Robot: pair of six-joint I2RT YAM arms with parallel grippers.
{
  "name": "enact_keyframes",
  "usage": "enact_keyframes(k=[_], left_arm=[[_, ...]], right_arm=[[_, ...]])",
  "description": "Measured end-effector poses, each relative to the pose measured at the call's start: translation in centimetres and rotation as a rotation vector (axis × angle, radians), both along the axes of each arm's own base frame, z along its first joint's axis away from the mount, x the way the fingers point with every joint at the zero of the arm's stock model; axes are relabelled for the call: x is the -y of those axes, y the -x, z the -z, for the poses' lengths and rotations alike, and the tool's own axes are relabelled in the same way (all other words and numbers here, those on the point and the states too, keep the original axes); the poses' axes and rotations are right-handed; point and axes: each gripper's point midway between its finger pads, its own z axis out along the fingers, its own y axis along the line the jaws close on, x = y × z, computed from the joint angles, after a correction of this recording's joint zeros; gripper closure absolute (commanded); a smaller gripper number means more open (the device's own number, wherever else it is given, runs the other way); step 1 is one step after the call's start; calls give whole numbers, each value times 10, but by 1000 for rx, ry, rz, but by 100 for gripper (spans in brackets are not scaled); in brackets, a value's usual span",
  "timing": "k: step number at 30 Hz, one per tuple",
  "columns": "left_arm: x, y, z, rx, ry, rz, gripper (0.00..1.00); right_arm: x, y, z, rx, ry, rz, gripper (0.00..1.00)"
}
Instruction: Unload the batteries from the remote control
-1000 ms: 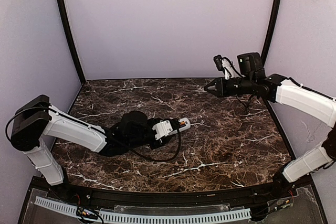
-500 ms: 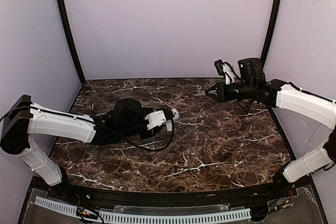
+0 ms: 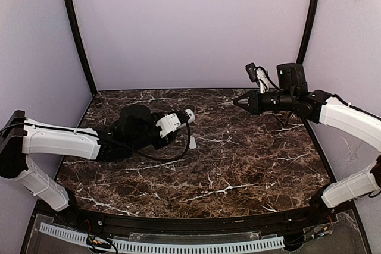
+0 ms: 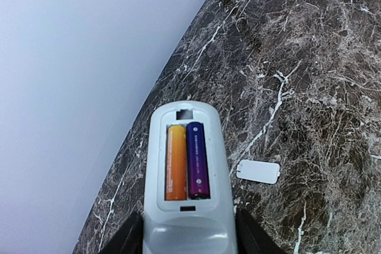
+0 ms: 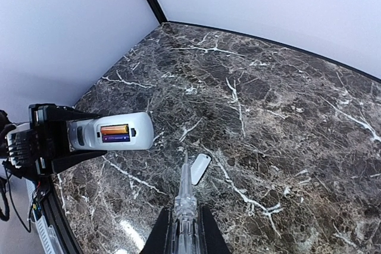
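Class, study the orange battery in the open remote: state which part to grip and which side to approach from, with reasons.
Probably one end, levered up from the compartment's open face. The orange battery lies sunk in the remote, bay wall on one flank, the purple battery tight against the other, so its flanks cannot be pinched.

Twin units: left arm (image 3: 59,141) & right arm (image 3: 351,120) wear white shells w/ black joints; a black cable (image 3: 169,159) loops at the left wrist, black camera box (image 3: 290,75) tops the right.
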Motion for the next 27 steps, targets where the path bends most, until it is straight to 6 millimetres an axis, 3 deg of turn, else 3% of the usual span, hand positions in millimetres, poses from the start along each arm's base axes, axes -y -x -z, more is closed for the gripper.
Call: enact_keyframes(k=[12, 27], left_arm=[[0, 4, -4, -12, 21, 15, 100], [22, 33, -9, -105, 114, 196, 100]], right_arm=[[-18, 15, -23, 61, -77, -119, 100], [-43, 43, -12, -24, -60, -118, 100]])
